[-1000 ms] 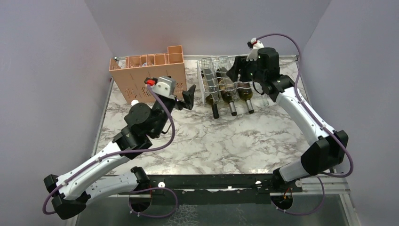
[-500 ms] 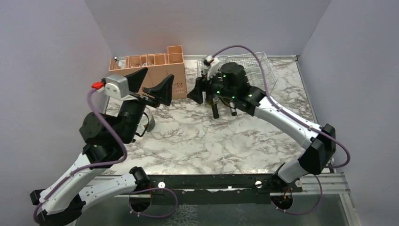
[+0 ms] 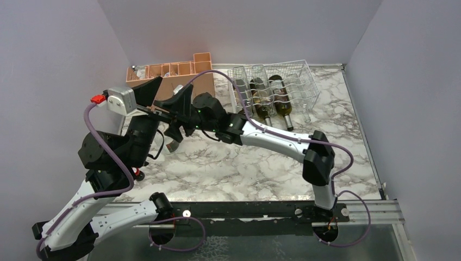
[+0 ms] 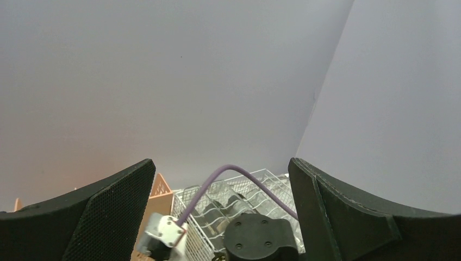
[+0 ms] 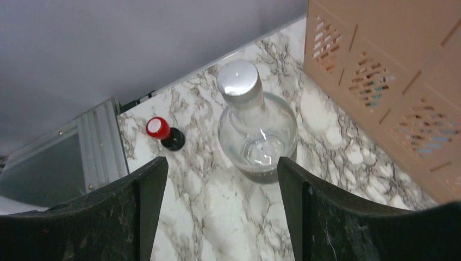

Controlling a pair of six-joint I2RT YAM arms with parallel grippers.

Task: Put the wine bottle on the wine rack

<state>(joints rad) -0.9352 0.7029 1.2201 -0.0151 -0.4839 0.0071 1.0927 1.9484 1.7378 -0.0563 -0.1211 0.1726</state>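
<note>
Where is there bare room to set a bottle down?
Bare: the marble table between wine rack and arm bases, plus the rack's right end. Crowded: beside the crate, with the left tool, the right tool and a clear bottle.

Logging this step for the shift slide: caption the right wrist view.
Open right gripper faces an upright clear bottle with silver cap beside the peach crate.
</note>
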